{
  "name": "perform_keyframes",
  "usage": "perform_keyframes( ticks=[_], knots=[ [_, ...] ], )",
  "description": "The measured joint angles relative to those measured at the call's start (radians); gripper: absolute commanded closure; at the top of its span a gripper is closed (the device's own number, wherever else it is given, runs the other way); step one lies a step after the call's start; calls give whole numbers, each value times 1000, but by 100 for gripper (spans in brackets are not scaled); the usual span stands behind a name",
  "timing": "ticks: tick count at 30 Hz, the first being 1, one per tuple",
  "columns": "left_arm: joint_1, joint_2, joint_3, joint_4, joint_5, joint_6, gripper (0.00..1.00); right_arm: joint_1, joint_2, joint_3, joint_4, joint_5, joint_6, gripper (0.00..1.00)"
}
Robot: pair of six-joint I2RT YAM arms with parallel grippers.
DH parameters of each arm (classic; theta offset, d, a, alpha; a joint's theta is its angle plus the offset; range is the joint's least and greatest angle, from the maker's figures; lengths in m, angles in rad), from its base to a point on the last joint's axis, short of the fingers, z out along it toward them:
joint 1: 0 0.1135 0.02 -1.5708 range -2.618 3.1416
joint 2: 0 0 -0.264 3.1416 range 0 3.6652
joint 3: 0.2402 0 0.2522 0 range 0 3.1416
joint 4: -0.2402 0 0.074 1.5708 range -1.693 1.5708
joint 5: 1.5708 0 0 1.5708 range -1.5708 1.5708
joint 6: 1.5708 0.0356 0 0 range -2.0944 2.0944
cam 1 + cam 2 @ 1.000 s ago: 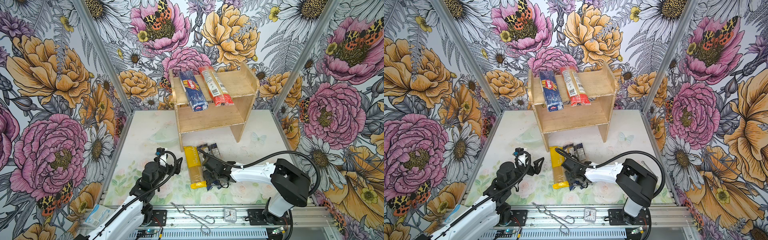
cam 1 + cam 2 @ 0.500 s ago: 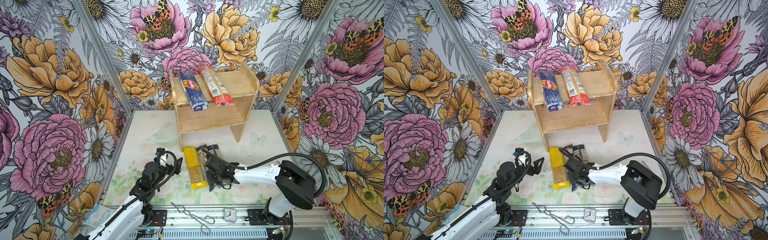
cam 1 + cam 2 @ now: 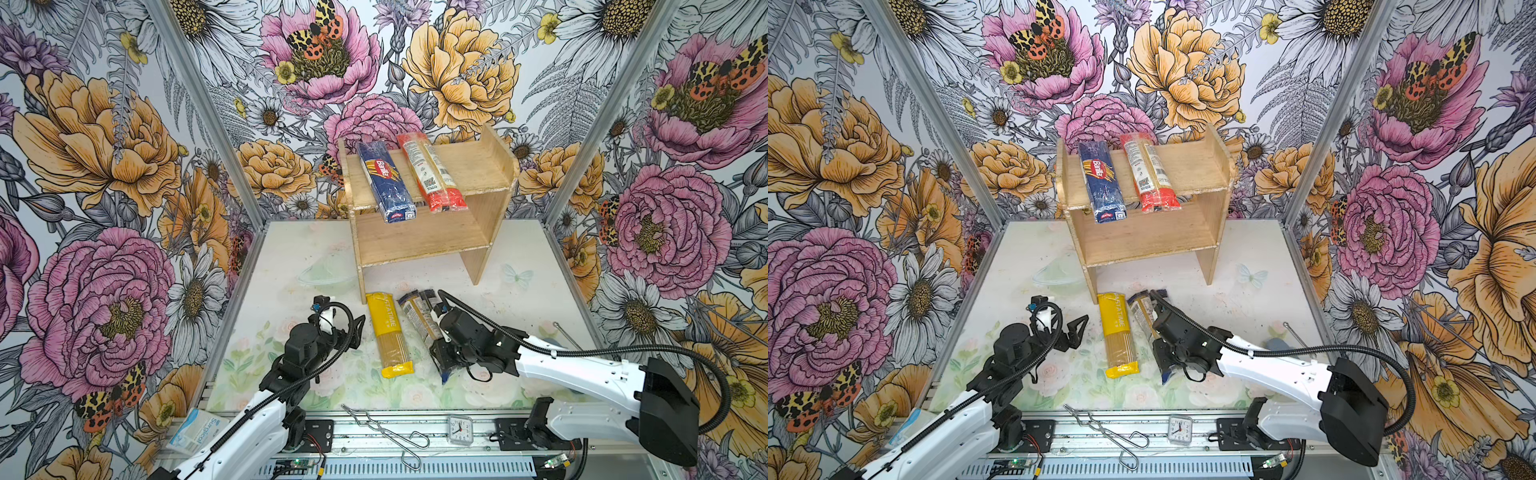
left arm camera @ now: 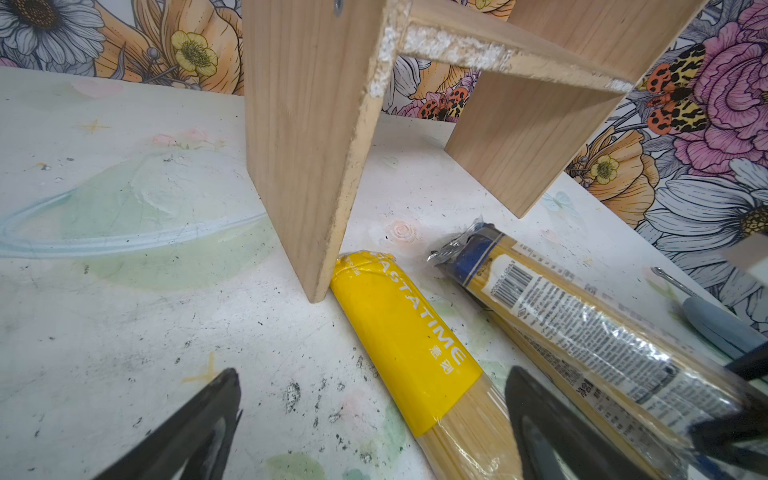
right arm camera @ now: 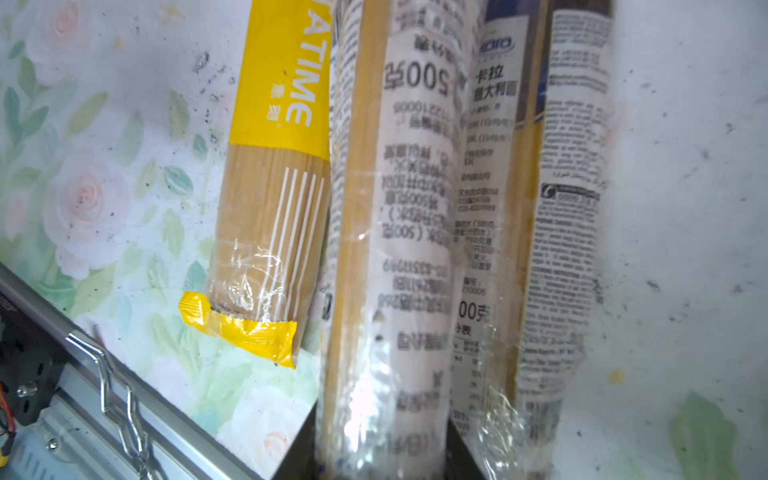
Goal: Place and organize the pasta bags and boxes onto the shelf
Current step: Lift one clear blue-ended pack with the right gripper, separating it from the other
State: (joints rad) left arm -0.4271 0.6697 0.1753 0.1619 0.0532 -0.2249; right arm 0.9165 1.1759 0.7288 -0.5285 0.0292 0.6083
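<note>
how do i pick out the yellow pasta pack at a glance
Find the pale wooden shelf at the back. Two long packs lie on the table before it, and a third is held up in the right gripper. The yellow pasta pack, nearest the left gripper, alone has a solid yellow wrapper; the two clear packs have dark ends.

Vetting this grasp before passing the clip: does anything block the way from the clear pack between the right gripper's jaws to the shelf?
Nothing visible does. The yellow pack and the second clear pack lie beside the clear pack, not ahead of it. The table up to the shelf is bare, its lower board empty.
</note>
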Motion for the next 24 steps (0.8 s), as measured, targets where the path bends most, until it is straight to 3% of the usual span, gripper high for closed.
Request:
perform_keyframes(
  ticks=[5, 9, 14, 24],
  knots=[
    [0, 0, 0, 0, 0, 0, 1, -49, -91, -35, -16, 3, -6, 81],
    [0, 6, 0, 0, 0, 0, 1, -68, -79, -60, -36, 27, -6, 78],
    [0, 14, 0, 0, 0, 0, 1, -72, -14, -70, -43, 46, -8, 60],
    [0, 14, 0, 0, 0, 0, 1, -72, 1, -105, 50, 60, 5, 42]
  ],
)
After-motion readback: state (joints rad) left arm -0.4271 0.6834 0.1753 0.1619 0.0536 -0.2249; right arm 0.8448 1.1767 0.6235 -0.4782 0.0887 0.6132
